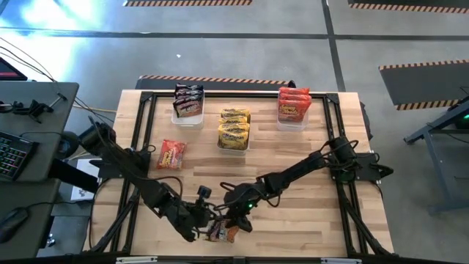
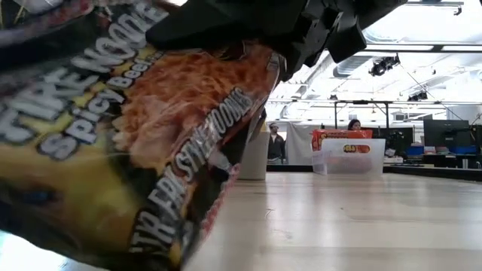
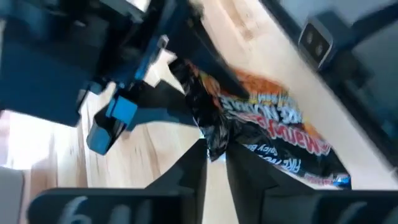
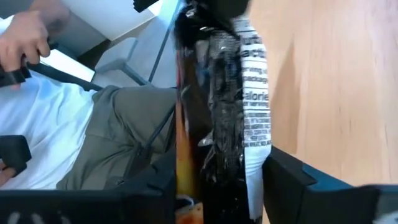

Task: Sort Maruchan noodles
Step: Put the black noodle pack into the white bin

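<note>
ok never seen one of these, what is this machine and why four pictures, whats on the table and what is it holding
It is a robot with two dark arms at a wooden table, each ending in a two-finger gripper. One camera looks down from above, one sits at table height, and one rides on each wrist. On the table: three clear bins holding dark packets, yellow packets and red packets of ramen, plus a loose red packet. At the near edge the left gripper pinches and the right gripper is closing on one dark spicy beef packet, which fills the table-height view.
</note>
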